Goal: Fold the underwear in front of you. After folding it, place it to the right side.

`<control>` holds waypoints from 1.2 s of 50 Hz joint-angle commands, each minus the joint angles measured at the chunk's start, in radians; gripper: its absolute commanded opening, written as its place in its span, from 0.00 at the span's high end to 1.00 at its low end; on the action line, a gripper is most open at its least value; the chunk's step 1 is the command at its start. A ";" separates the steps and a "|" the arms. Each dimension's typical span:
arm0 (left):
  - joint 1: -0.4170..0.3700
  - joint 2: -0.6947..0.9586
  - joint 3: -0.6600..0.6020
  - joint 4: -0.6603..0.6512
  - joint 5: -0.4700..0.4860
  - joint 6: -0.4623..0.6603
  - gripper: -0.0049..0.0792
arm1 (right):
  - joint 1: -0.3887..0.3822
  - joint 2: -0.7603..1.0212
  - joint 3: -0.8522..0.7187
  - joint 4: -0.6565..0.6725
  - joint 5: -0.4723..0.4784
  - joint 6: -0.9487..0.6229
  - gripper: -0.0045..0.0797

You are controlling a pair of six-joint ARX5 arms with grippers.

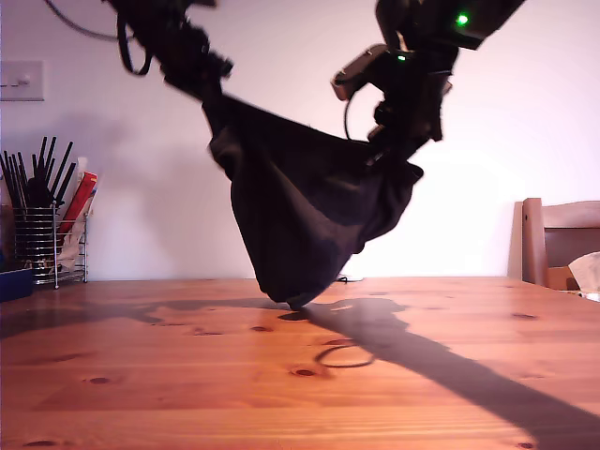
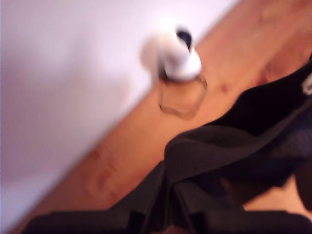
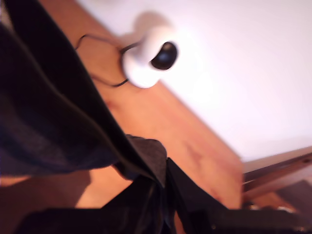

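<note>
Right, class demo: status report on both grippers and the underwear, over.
My first gripper and my second gripper both shut on the underwear. It hangs, lowest tip at the table. Nothing in the way.

Matt dark cloth underwear (image 1: pixel 300 211) — soft, creased — over a knotty, faintly glossy wooden table (image 1: pixel 141 375)

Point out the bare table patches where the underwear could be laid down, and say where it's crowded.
Free: the wooden table in the foreground, and the stretch toward the exterior view's right, between the hanging underwear and the chair. A thin cable loop's shadow lies near the centre. Crowded: the exterior view's left edge, by the wire utensil holder.
</note>
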 commanded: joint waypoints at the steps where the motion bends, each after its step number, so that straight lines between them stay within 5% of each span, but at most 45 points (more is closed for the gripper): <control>1: 0.006 0.033 0.000 -0.014 0.016 -0.005 0.97 | 0.005 -0.012 0.013 -0.020 -0.032 0.003 0.96; 25: 0.049 0.039 0.000 -0.225 0.036 0.003 0.97 | 0.060 -0.010 0.013 -0.095 -0.129 0.053 0.96; 34: 0.051 0.031 0.000 -0.183 0.035 0.006 0.97 | 0.077 -0.010 0.013 -0.058 -0.123 0.020 0.96; 49: 0.030 0.031 0.000 -0.032 0.037 -0.002 0.97 | 0.052 -0.010 0.013 0.094 0.054 -0.104 0.96; 60: 0.000 0.031 0.000 0.097 0.010 -0.033 0.97 | 0.044 -0.010 0.015 0.325 0.240 -0.102 0.96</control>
